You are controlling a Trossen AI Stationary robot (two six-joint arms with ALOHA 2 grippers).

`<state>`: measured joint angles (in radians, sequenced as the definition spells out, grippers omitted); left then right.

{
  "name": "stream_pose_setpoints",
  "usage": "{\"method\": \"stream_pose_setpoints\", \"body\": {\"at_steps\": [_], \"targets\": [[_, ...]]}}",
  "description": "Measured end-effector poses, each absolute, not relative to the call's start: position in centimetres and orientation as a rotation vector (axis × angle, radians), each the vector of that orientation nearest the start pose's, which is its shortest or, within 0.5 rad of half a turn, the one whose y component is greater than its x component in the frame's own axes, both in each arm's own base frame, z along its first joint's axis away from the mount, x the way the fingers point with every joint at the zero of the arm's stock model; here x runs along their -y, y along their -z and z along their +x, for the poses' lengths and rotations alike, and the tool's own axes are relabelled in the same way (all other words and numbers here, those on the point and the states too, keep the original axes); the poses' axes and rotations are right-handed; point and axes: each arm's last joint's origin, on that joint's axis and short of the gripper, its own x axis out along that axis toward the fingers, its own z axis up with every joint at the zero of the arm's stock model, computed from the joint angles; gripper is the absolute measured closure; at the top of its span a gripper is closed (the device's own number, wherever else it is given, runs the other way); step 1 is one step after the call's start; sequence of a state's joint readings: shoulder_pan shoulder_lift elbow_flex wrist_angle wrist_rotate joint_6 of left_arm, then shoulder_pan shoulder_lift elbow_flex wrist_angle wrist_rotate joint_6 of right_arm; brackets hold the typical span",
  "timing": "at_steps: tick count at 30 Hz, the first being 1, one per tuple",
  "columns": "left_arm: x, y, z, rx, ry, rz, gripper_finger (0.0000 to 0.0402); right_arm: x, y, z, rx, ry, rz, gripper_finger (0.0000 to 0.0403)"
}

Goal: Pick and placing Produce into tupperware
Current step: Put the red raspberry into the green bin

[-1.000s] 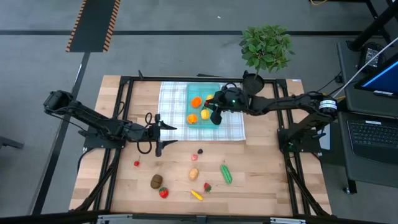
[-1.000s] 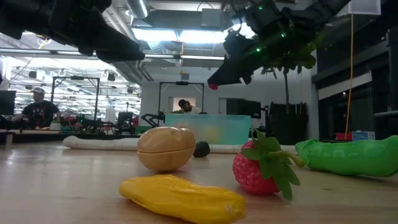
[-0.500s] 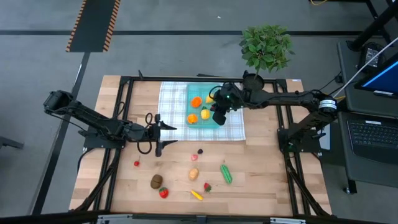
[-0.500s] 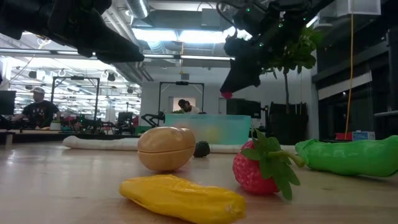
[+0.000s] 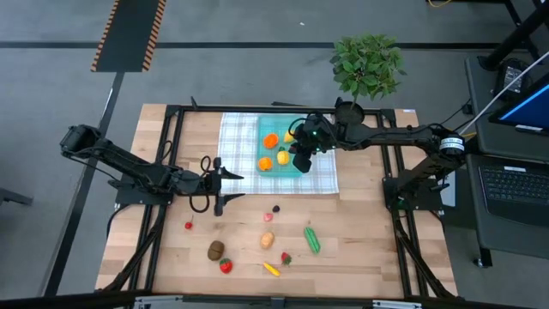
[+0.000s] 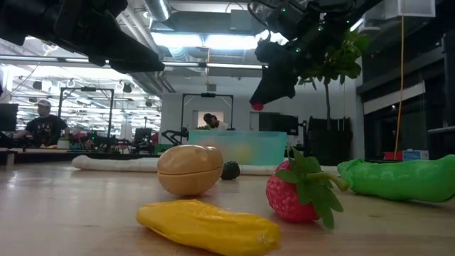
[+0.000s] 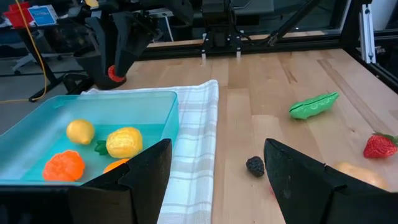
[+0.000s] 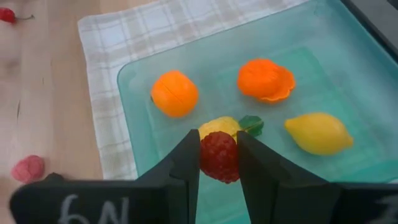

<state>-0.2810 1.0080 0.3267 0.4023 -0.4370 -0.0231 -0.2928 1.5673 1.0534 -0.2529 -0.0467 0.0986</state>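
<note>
The teal tupperware (image 5: 276, 153) lies on a checked cloth (image 5: 236, 146) and holds two oranges (image 8: 175, 93), a lemon and a yellow pineapple. My right gripper (image 5: 300, 163) hangs over it, slanting down, shut on a red berry (image 8: 219, 155). My left gripper (image 7: 214, 180) waits open, left of the cloth, with nothing between its fingers. More produce lies on the bare wood nearer the front: a potato (image 5: 268, 239), a green pod (image 5: 312, 239), a kiwi (image 5: 215, 250), strawberries (image 5: 226, 266), a yellow piece (image 5: 271, 269) and a dark berry (image 5: 276, 208). My right gripper pinches the red berry by its two sides (image 8: 205, 158) between its two fingers (image 8: 186, 165). The fingers slant down from the table's right. The berry (image 6: 257, 107) sits at the fingertips, lifted clear above the tupperware's floor.
A potted plant (image 5: 369, 64) stands at the far right corner behind my right arm. A small red cherry (image 5: 189, 226) lies near the left rail. People sit at desks in the room beyond the table (image 6: 44, 124).
My right gripper has tipped to point more steeply down over the tupperware and shifted slightly toward the table's right, keeping the red berry between its fingers.
</note>
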Motion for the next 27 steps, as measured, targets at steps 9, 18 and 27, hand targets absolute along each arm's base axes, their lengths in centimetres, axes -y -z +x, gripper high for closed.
{"method": "stream_pose_setpoints", "body": {"at_steps": [9,18,27], "targets": [[4.3,-19.3,19.3,-0.257,-0.159,0.056,0.0154,9.4,-21.2,32.6,-0.808,0.265,0.228,0.0314],[4.3,-19.3,19.3,-0.258,-0.159,0.056,0.0154,9.7,-17.7,33.8,-0.891,0.265,0.240,0.0314],[4.3,-19.3,19.3,-0.258,-0.159,0.056,0.0154,9.5,-16.9,34.0,-0.915,0.260,0.244,0.0312]]}}
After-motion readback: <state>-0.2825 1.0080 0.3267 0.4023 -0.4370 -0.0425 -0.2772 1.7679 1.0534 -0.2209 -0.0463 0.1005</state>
